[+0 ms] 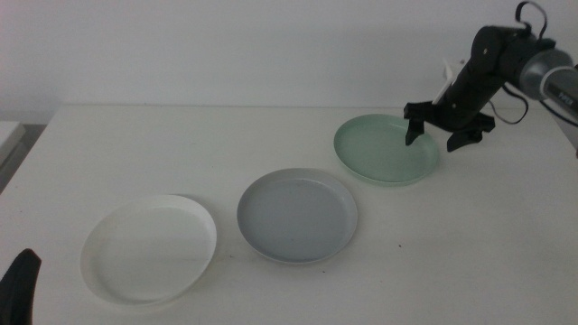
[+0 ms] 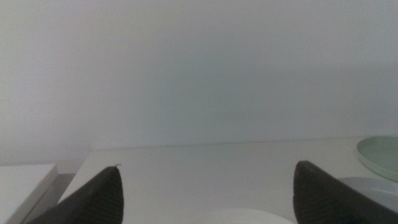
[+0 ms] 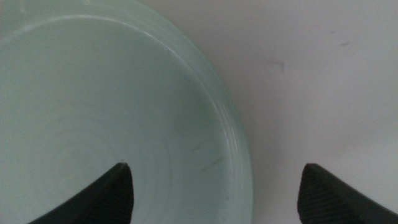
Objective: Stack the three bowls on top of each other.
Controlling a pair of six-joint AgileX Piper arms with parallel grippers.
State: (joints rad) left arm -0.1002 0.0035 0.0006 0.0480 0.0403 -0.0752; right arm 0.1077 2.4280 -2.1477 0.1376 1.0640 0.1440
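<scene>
White bowl (image 1: 149,246): shallow, round, low rim, upright, empty, nearest left on surface. Pale grey bowl (image 1: 297,215): same shape, empty, middle, just beside white, not touching. Mint green bowl (image 1: 386,148): empty, upright, farthest right, apart from grey. None stacked.

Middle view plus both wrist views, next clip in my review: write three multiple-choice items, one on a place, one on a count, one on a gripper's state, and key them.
1. Which bowl lies between the other two?
A white
B grey
C mint green

2. How many bowls are stacked so far?
A none
B two
C three

3. How is the right gripper?
A shut on the rim
B open, straddling the rim
C out of view

Key: B, the grey bowl sits between the white bowl and the mint green bowl. A, all three lie apart on the table. B, the right gripper has one jaw over the mint bowl, one outside.
</scene>
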